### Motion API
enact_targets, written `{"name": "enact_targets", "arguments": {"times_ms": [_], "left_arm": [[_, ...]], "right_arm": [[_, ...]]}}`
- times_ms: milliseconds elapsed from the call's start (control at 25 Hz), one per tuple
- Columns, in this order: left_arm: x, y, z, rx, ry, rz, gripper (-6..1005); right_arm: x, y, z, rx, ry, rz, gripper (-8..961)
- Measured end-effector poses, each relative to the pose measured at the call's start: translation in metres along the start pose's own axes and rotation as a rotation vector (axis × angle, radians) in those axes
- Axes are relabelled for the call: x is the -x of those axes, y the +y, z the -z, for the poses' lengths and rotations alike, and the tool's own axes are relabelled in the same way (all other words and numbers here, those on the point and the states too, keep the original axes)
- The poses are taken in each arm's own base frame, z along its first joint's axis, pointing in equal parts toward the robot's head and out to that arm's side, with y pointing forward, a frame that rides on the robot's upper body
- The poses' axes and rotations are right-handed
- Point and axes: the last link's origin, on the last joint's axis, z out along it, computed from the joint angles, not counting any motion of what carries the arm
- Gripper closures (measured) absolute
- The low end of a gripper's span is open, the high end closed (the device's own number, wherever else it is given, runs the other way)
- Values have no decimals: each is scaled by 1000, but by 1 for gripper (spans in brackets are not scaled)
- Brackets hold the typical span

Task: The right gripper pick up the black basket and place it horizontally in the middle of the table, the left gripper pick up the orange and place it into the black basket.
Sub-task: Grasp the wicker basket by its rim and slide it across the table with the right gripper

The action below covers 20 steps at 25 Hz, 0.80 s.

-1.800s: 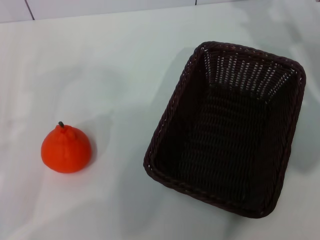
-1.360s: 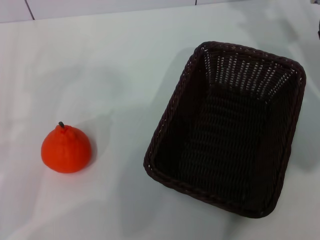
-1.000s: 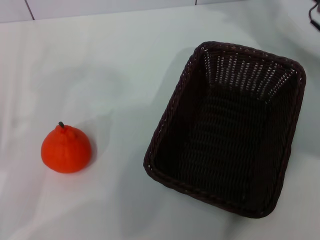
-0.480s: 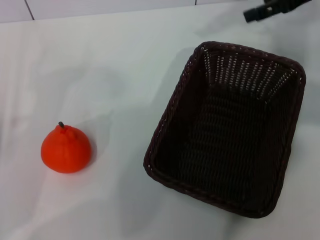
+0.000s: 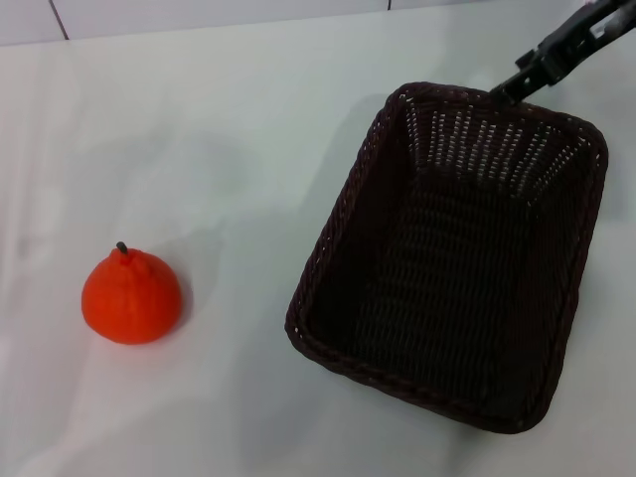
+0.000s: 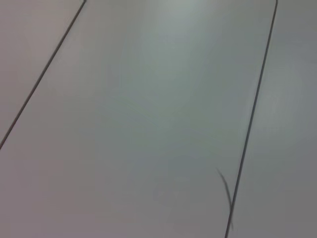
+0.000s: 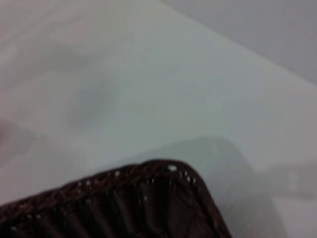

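Note:
The black basket [image 5: 333, 248] stands on the table [image 5: 199, 129] at the right, turned a little, its long side running front to back, and it is empty. The orange [image 5: 131, 296] sits upright on the table at the left, well apart from the basket. My right gripper [image 5: 519, 81] reaches in from the top right, its tip just above the basket's far rim near the middle of that rim. The right wrist view shows one corner of the basket's braided rim [image 7: 148, 173] close below. The left gripper is out of view.
The table's back edge meets a tiled wall [image 5: 199, 15] at the top. The left wrist view shows only a plain grey surface with dark seam lines [image 6: 252, 114].
My right gripper has come in from the top right and moved down and left to the basket's far rim. The basket and the orange have not moved.

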Motion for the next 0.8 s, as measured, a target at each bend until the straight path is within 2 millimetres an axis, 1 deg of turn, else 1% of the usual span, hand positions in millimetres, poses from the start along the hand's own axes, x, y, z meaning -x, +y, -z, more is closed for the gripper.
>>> {"name": "enact_targets", "arguments": {"times_ms": [240, 320, 680, 800], "left_arm": [[0, 1, -3, 6, 2, 3, 93], [1, 1, -6, 9, 0, 5, 93], [5, 2, -9, 2, -20, 12, 94], [6, 3, -10, 3, -23, 15, 94]], "right_arm": [[-2, 1, -25, 17, -26, 10, 204], [-3, 0, -31, 22, -29, 13, 205], [0, 0, -47, 25, -35, 32, 209], [2, -2, -49, 13, -45, 41, 331]]}}
